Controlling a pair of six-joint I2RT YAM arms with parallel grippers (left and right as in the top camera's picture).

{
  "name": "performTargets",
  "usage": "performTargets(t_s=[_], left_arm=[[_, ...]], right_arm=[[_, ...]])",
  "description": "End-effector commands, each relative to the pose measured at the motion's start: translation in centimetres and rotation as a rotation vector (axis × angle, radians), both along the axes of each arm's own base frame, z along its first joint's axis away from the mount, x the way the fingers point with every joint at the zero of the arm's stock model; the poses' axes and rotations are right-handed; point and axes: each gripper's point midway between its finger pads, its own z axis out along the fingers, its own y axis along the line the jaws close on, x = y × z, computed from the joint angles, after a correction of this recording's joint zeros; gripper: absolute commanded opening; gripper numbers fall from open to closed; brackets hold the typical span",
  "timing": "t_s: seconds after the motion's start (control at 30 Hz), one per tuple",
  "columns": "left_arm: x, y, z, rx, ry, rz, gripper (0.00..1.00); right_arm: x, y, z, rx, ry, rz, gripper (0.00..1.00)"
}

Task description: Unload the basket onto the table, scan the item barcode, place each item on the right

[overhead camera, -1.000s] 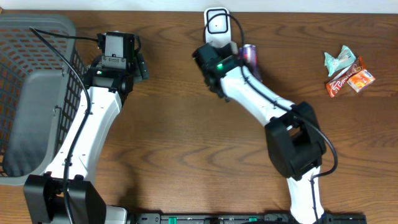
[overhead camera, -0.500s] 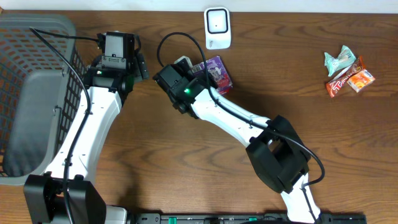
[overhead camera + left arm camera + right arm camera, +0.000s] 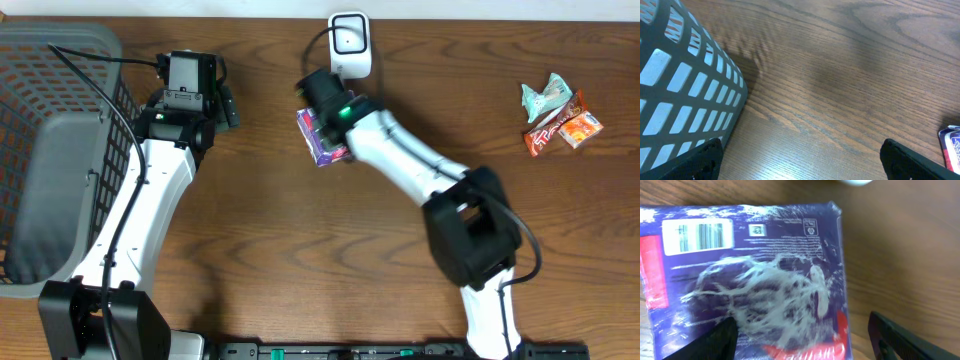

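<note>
Landmark: white scanner (image 3: 350,42), at the far edge of the bench (image 3: 300,250).
Task item: purple packet (image 3: 322,137), lying flat on the bench near the scanner, on its near-left side and not touching it.
Barcode: white label (image 3: 699,236) on the packet's upward face, in one corner. The crinkled wrap glares over the middle of that face.
Right fingers (image 3: 910,339): released and spread wide above the packet. One is clear of the packet's edge over bare wood. The other overlaps the packet in the wrist view, and I cannot tell whether it touches.
In the way: the right arm's wrist (image 3: 330,95) sits between the scanner and the packet and covers part of the packet's far edge from overhead.
Left fingers (image 3: 920,161): released and wide apart over bare wood, holding nothing, well to the left of the scanner. A corner of the purple packet shows at the edge of the left wrist view.
Basket (image 3: 60,40): grey mesh, well apart from the scanner on its left, just beside the left arm.
Snack packs (image 3: 556,115): a teal one, a red one and an orange one bunched together, well apart from the scanner on its right.
</note>
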Motion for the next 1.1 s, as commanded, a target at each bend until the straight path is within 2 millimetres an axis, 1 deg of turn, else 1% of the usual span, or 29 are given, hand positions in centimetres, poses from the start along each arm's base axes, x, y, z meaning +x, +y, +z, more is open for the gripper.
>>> performTargets(t_s=[0.0, 0.07, 0.13, 0.2, 0.27, 0.37, 0.43, 0.47, 0.6, 0.77, 0.83, 0.87, 0.93, 1.03, 1.07], left_arm=[[0.1, 0.3, 0.2, 0.018, -0.002, 0.0, 0.99], [0.1, 0.3, 0.2, 0.018, -0.002, 0.0, 0.99], [0.1, 0.3, 0.2, 0.018, -0.002, 0.0, 0.99], [0.1, 0.3, 0.2, 0.018, -0.002, 0.0, 0.99], [0.1, 0.3, 0.2, 0.018, -0.002, 0.0, 0.99], [0.1, 0.3, 0.2, 0.018, -0.002, 0.0, 0.99], [0.1, 0.3, 0.2, 0.018, -0.002, 0.0, 0.99], [0.1, 0.3, 0.2, 0.018, -0.002, 0.0, 0.99], [0.1, 0.3, 0.2, 0.018, -0.002, 0.0, 0.99], [0.1, 0.3, 0.2, 0.018, -0.002, 0.0, 0.99], [0.1, 0.3, 0.2, 0.018, -0.002, 0.0, 0.99], [0.1, 0.3, 0.2, 0.018, -0.002, 0.0, 0.99], [0.1, 0.3, 0.2, 0.018, -0.002, 0.0, 0.99], [0.1, 0.3, 0.2, 0.018, -0.002, 0.0, 0.99], [0.1, 0.3, 0.2, 0.018, -0.002, 0.0, 0.99]], right_arm=[[-0.5, 1.5, 1.4, 0.415, 0.183, 0.069, 0.79], [-0.2, 1.3, 2.4, 0.589, 0.24, 0.11, 0.78], [0.1, 0.7, 4.0, 0.746, 0.27, 0.16, 0.79], [0.7, -0.7, 5.0, 0.834, 0.276, 0.166, 0.79], [1.3, -2.2, 5.3, 0.871, 0.272, 0.144, 0.78], [1.7, -4.0, 4.7, 0.874, 0.265, 0.106, 0.77], [1.7, -4.3, 4.2, 0.876, 0.266, 0.098, 0.77], [1.5, -4.2, 3.8, 0.879, 0.269, 0.1, 0.77], [0.6, -3.1, 2.1, 0.911, 0.273, 0.13, 0.77], [-0.1, -2.4, -0.3, 0.939, 0.27, 0.098, 0.76], [-0.3, -2.4, -1.1, 0.957, 0.268, 0.073, 0.69], [-0.4, -2.3, -1.4, 0.96, 0.266, 0.072, 0.63], [-0.6, -2.3, -1.7, 0.96, 0.267, 0.072, 0.56], [-0.8, -2.0, -1.8, 0.959, 0.273, 0.077, 0.55], [-0.9, -1.8, -1.8, 0.959, 0.273, 0.082, 0.56]])
